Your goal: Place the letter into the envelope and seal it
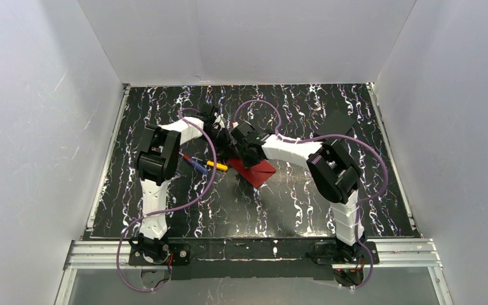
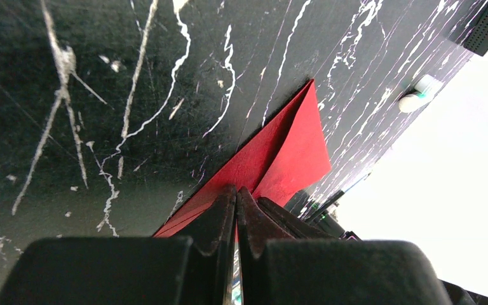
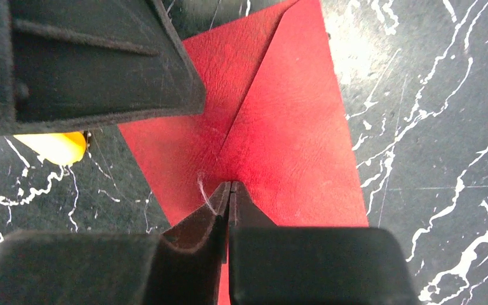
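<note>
The dark red envelope (image 1: 259, 173) lies on the black marbled table, its triangular flap folded down. It also shows in the left wrist view (image 2: 279, 152) and the right wrist view (image 3: 286, 127). My left gripper (image 1: 225, 152) (image 2: 236, 190) is shut, its tips down on the envelope's far-left edge. My right gripper (image 1: 244, 159) (image 3: 229, 184) is shut, its tips pressing on the envelope where the flap seams meet. The left gripper's body fills the upper left of the right wrist view. The white letter is not visible in any view.
A yellow pen (image 1: 216, 165) (image 3: 57, 146) and a blue and red pen (image 1: 194, 164) lie left of the envelope. A black square sheet (image 1: 340, 121) lies at the back right. A small white and green object (image 2: 419, 93) sits near my right arm. White walls surround the table.
</note>
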`<state>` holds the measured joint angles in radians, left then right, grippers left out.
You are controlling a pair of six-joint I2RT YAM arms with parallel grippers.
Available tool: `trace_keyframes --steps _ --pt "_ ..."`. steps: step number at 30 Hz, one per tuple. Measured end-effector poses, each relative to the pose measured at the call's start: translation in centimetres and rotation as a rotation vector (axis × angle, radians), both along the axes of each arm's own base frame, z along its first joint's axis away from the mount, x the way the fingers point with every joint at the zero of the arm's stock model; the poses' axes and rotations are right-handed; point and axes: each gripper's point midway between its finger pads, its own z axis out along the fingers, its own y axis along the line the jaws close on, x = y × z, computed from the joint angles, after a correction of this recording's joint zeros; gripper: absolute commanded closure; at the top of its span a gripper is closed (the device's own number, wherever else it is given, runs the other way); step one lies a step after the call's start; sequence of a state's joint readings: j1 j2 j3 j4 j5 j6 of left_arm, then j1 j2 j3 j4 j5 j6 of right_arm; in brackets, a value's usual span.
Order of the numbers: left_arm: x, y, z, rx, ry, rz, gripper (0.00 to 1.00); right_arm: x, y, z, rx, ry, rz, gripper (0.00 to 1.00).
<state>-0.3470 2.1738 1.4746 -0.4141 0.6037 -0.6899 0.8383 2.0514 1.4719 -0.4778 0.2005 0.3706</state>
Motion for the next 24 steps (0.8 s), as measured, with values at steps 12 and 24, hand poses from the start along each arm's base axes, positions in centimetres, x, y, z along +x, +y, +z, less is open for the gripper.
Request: trace_keyframes --steps 12,24 --pt "0.0 0.1 0.0 -0.004 -0.004 -0.005 1.00 2.0 0.6 0.2 0.024 -0.171 -0.033 0.92" --pt "0.1 0.2 0.0 -0.005 -0.005 -0.006 1.00 4.7 0.3 0.3 -0.013 -0.266 -0.111 0.89"
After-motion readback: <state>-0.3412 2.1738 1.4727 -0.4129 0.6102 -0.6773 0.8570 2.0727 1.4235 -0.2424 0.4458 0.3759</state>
